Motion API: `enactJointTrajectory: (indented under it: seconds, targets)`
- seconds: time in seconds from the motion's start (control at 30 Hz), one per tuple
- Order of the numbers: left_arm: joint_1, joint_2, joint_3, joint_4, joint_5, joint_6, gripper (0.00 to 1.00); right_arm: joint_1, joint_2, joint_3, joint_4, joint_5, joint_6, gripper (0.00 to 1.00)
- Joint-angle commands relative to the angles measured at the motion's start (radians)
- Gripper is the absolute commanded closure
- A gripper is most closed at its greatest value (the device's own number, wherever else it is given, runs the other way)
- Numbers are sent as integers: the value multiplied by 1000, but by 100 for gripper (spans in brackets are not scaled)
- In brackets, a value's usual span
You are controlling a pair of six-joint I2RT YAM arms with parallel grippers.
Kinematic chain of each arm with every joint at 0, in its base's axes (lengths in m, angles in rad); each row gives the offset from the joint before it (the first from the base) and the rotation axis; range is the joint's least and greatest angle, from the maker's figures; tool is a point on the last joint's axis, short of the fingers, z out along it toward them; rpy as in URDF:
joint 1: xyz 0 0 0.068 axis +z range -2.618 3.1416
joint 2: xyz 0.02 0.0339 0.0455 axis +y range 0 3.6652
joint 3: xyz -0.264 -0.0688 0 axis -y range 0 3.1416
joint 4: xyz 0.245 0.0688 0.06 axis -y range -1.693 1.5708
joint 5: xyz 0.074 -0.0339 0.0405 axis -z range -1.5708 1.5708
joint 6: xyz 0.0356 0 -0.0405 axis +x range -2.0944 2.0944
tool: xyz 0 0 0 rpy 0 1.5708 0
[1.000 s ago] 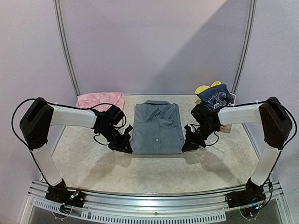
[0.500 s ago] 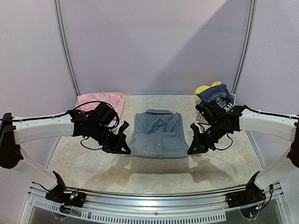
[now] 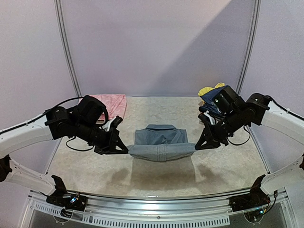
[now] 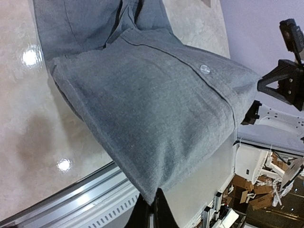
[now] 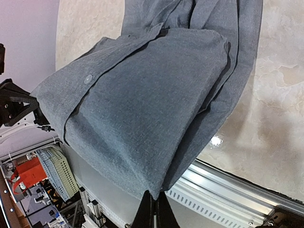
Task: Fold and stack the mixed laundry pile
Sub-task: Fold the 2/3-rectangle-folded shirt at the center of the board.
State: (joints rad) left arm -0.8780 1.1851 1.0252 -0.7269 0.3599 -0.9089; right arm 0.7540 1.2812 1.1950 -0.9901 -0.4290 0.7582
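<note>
My left gripper and right gripper are clenched on the near corners of the grey collared button shirt. Its hem is raised over the centre of the beige marbled table, collar lying toward twelve o'clock.

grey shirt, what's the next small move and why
Probably carry both corners toward the collar and lower them: the left pincer and right pincer each pinch a hem corner of the grey shirt, lifted, the fold only half over.
</note>
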Motion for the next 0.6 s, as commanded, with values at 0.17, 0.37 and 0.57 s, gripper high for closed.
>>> enactJointTrajectory:
  seconds: [0.17,0.37,0.57]
  targets:
    - [-2,-20,89,-153,-76,-90,100,5,40,157,-200,130,3,100]
    - [80,104,195,-216,-66,-16,100,3,163,289,-283,252,-34,100]
    - [219,251,315,-259,7,92,100,-21,354,464,-340,324,-96,100]
